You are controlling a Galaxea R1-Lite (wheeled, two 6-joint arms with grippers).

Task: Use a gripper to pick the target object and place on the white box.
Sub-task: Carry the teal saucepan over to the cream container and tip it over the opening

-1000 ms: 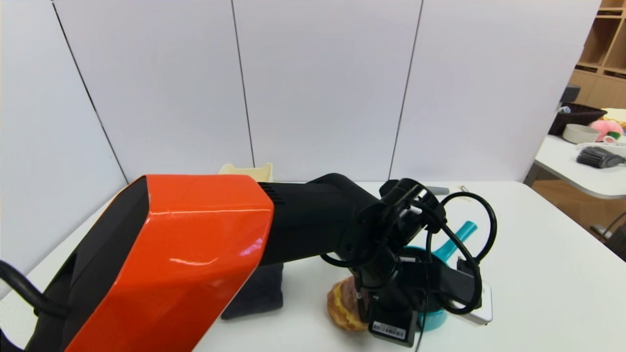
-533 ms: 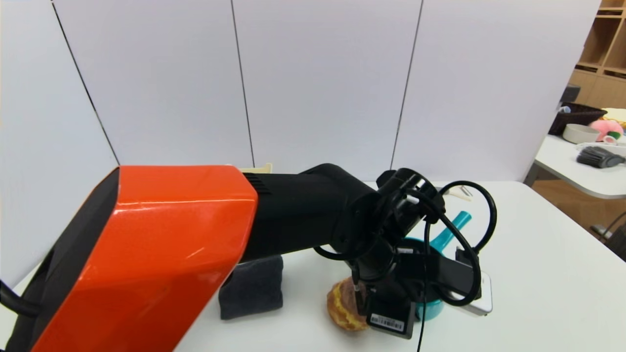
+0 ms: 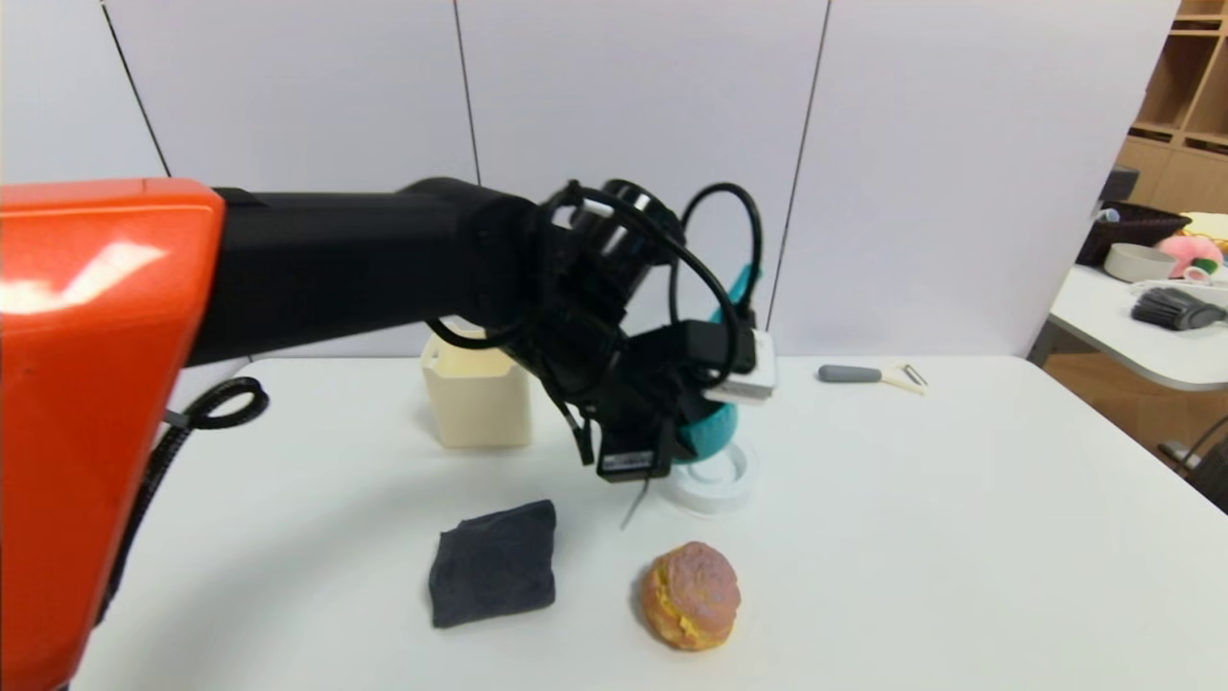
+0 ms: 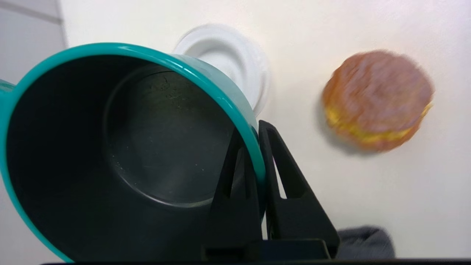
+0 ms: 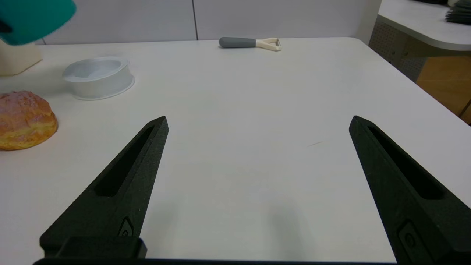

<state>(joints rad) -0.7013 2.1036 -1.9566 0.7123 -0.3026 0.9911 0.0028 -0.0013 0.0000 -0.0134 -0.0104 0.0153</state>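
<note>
Evidently mid-carry, the left gripper point(image 4: 257, 154) pinches the saucepan point(image 4: 121, 147) by its rim wall, tilted in the air above the white disc point(image 3: 715, 477), just right of the white box point(image 3: 477, 393); the right gripper point(image 5: 257, 154) waits spread open.

bun point(image 4: 377, 100) blurred; saucepan point(image 3: 708, 422) mostly hidden

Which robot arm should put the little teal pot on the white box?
The left. Its end effector already pinches the teal saucepan's rim, lifted near the white box. The right end effector is open, empty and farther away.
</note>
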